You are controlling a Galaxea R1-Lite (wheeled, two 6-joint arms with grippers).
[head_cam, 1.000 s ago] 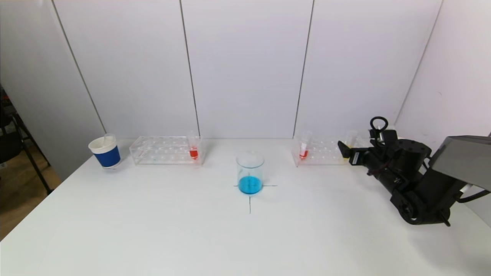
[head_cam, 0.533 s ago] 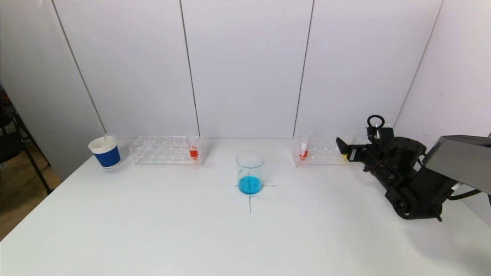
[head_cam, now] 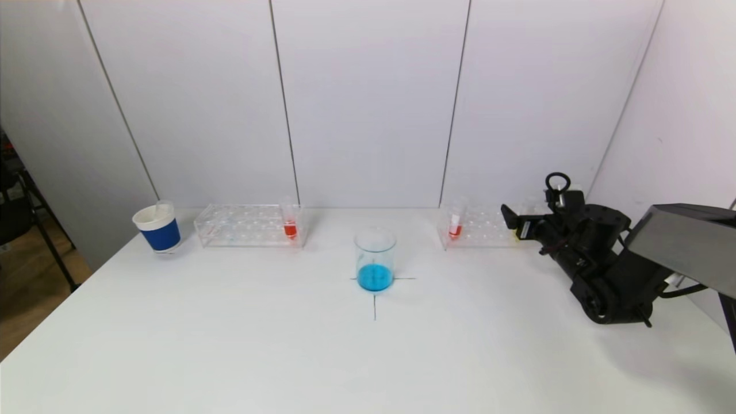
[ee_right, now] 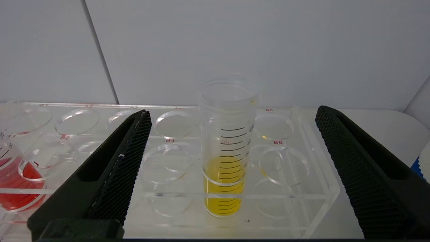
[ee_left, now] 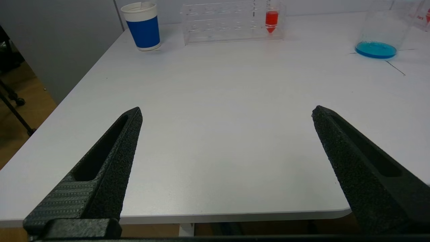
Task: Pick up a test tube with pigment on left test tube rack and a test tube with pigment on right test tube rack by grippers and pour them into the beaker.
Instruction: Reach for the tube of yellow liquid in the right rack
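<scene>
A glass beaker [head_cam: 375,259] with blue liquid stands mid-table, also in the left wrist view [ee_left: 381,33]. The left clear rack [head_cam: 247,225] holds a red-pigment tube [head_cam: 290,224], seen too in the left wrist view [ee_left: 272,18]. The right clear rack [head_cam: 477,227] holds a red tube [head_cam: 455,223] and a yellow-pigment tube [ee_right: 225,151]. My right gripper [ee_right: 231,117] is open, its fingers either side of the yellow tube without touching; in the head view it [head_cam: 517,223] is at the rack's right end. My left gripper [ee_left: 226,114] is open and empty over the table's near edge.
A blue and white paper cup [head_cam: 157,227] stands left of the left rack. A black cross is marked on the white table [head_cam: 230,333] under the beaker. Wall panels rise close behind both racks. The right wall is close to the right arm.
My right gripper has moved forward and a little left toward the right rack, now straddling the yellow tube. The tubes, racks and beaker have not moved.
</scene>
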